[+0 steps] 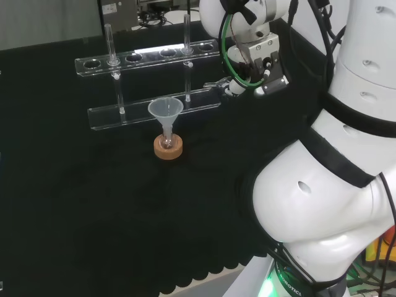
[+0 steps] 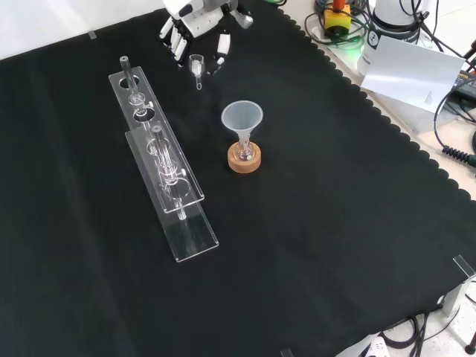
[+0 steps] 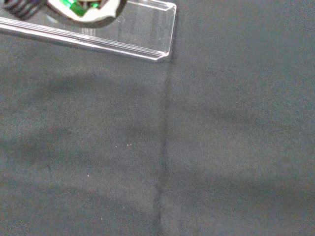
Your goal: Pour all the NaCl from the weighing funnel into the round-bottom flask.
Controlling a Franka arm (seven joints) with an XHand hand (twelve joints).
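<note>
Clear rack: long two-tier acrylic stand on the black cloth, carrying a few upright glass tubes; in the front view it lies left of the cork ring, well apart from it.

Cork ring: stand for the small round-bottom flask, little of which shows.

Plastic funnel: translucent cone seated in the flask's neck, upright.

Weighing funnel: small clear scoop with a narrow spout (contents too small to tell), above and left of the cork ring in the front view, near the rack's far end.

Hand: fingers curled down around the weighing funnel, holding it.
</note>
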